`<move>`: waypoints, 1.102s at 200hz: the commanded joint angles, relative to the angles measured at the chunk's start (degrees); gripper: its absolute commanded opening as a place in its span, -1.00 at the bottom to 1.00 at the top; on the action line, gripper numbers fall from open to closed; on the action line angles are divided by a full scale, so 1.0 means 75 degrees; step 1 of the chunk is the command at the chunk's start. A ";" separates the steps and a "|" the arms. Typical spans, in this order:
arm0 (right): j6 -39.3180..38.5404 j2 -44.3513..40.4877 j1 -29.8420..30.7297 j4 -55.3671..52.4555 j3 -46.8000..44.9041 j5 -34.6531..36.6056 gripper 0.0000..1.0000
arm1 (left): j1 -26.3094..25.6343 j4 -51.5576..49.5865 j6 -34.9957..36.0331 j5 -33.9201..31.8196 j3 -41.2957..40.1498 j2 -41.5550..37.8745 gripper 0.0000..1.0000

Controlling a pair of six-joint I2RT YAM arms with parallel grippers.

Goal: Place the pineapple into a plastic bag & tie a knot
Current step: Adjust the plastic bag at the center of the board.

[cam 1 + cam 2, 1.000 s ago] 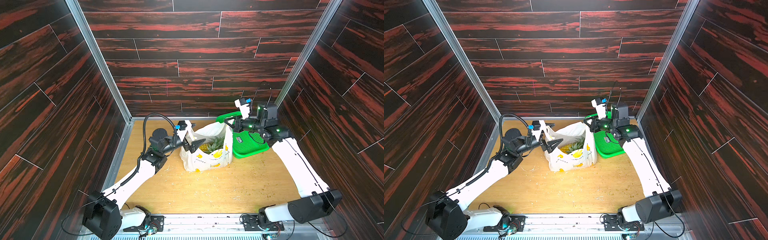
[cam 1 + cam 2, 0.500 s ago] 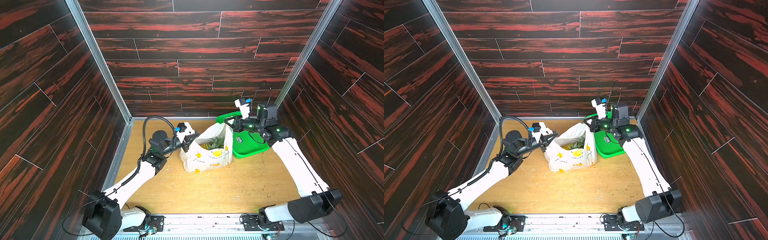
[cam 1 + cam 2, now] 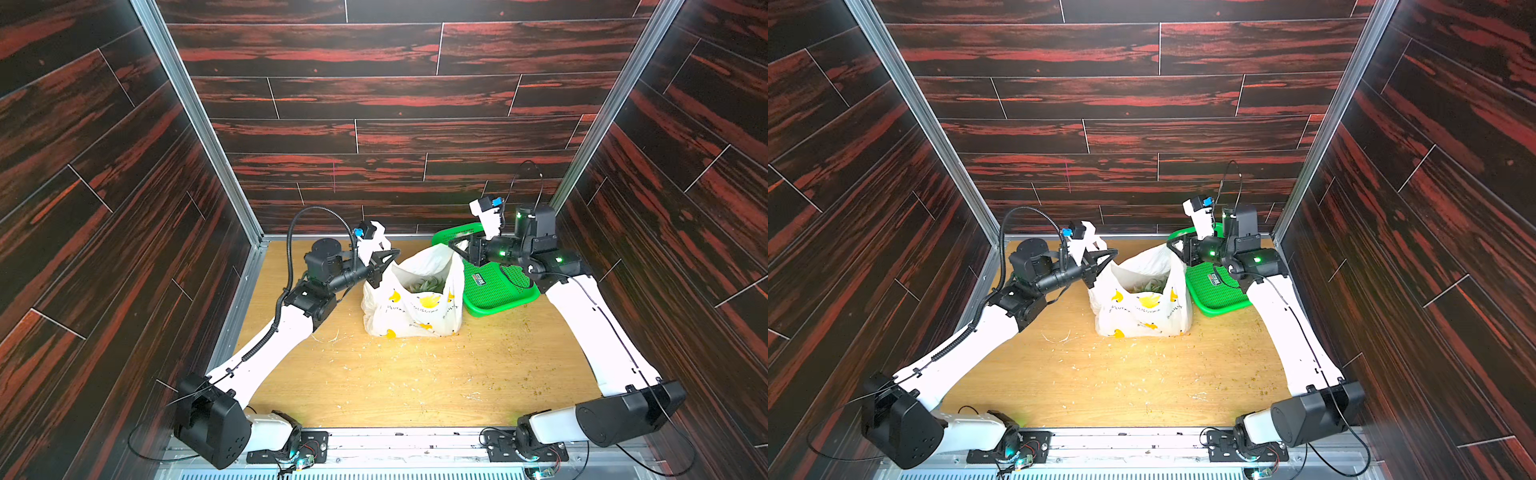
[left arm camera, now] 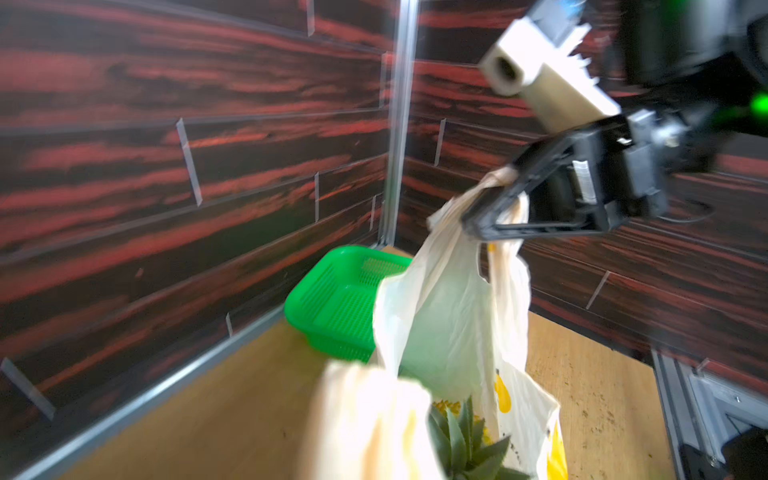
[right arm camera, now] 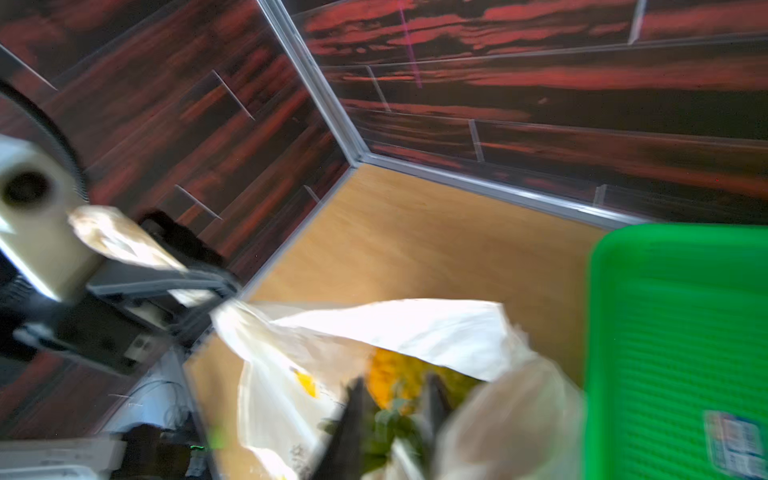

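Note:
The white plastic bag (image 3: 415,307) (image 3: 1142,309) with yellow banana prints stands open on the wooden table. The pineapple (image 3: 424,286) (image 4: 461,436) lies inside, with its green leaves and yellow skin showing. My left gripper (image 3: 388,255) (image 5: 199,282) is shut on the bag's left handle and holds it up. My right gripper (image 3: 456,248) (image 5: 392,411) is at the right handle with its fingers apart. That handle (image 4: 498,195) still drapes over one finger. No knot shows, and the two handles stand apart.
A green mesh basket (image 3: 498,291) (image 5: 673,332) sits at the back right, touching the bag's right side. Dark wood-look walls close in the back and both sides. Small crumbs and shreds (image 3: 374,357) litter the table in front of the bag.
My left gripper closed on the left handle and drew it slightly toward the back, stretching the bag's mouth. My right gripper's jaws went from shut to apart, and the arm barely moved.

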 commanded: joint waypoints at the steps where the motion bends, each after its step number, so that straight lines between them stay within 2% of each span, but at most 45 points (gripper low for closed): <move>1: -0.0249 -0.0378 -0.0007 -0.0326 0.0238 0.0533 0.03 | -0.0008 -0.0739 -0.0390 -0.0539 0.0183 -0.0261 -1.00; 20: -0.0219 -0.0602 -0.0041 -0.0560 0.0510 0.0345 0.35 | -0.0010 -0.1013 -0.0594 -0.0691 0.0252 -0.0240 -1.00; 32: -0.0379 -0.0742 -0.0047 -0.0830 0.0677 0.0205 0.45 | -0.0026 -0.1089 -0.0762 -0.0781 0.0269 -0.0208 -1.00; 50: -0.0885 -0.0982 -0.0047 -0.1441 0.0733 0.0199 0.49 | -0.0025 -0.1004 -0.0826 -0.0808 0.0256 -0.0190 -1.00; 63: -0.1179 -0.1277 -0.0056 -0.1677 0.0468 0.0552 0.49 | -0.0027 -0.0960 -0.0811 -0.0832 0.0242 -0.0190 -1.00; 69: -0.1311 -0.1463 -0.0060 -0.1644 0.0236 0.0999 0.49 | -0.0032 -0.0975 -0.0788 -0.0835 0.0245 -0.0179 -1.00; 89: -0.1854 -0.2302 -0.0059 -0.0872 -0.1005 0.1721 0.50 | -0.0029 -0.0990 -0.0731 -0.0799 0.0279 -0.0155 -1.00; 106: -0.2554 -0.2865 -0.0099 0.0031 -0.2115 0.1806 0.51 | -0.0029 -0.0984 -0.0736 -0.0726 0.0290 -0.0128 -1.00; 121: -0.3241 -0.3224 -0.0193 0.1018 -0.3128 0.1528 0.54 | -0.0025 -0.0952 -0.0728 -0.0705 0.0263 -0.0108 -1.00; 138: -0.3663 -0.3212 -0.0383 0.1923 -0.3786 0.0799 0.58 | -0.0029 -0.0919 -0.0729 -0.0690 0.0221 -0.0098 -1.00; 152: -0.3692 -0.2778 -0.0573 0.2164 -0.3716 -0.0069 0.60 | -0.0026 -0.0921 -0.0718 -0.0681 0.0203 -0.0112 -1.00; 186: -0.3836 -0.2126 -0.0656 0.3232 -0.3770 -0.0112 0.72 | -0.0027 -0.0890 -0.0624 -0.0581 0.0139 -0.0165 -1.00; 210: -0.3983 -0.1849 -0.0876 0.3810 -0.3789 -0.0962 0.78 | -0.0023 -0.0935 -0.0535 -0.0323 0.0197 -0.0077 -1.00; 220: -0.4108 -0.1705 -0.0897 0.3876 -0.3718 -0.1331 0.96 | -0.0027 -0.0960 -0.0529 -0.0232 0.0223 -0.0046 -1.00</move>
